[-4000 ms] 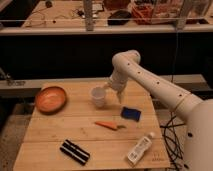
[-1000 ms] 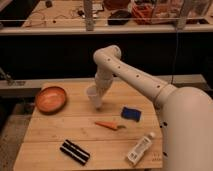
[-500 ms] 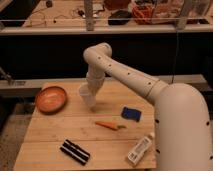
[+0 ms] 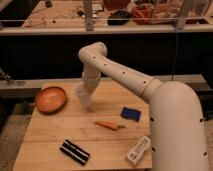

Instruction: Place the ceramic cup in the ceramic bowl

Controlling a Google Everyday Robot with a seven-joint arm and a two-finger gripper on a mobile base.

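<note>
Wooden table [image 4: 60,131]: gripper [image 4: 88,91] clasping ceramic cup [image 4: 81,96], just beside ceramic bowl [image 4: 50,99].

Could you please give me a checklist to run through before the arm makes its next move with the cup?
1. Ceramic cup at the pincer: ok, it sits tilted right under the wrist.
2. Grip secure: cannot tell, the contact is not visible.
3. Cup above the ceramic bowl: not ok, it is to the right of the bowl's rim and apart from it.
4. Bowl free to receive it: ok, nothing shows inside.
5. Way to the bowl open: ok, only bare wooden table lies between them. The carrot lies further right and nearer the front edge.
</note>
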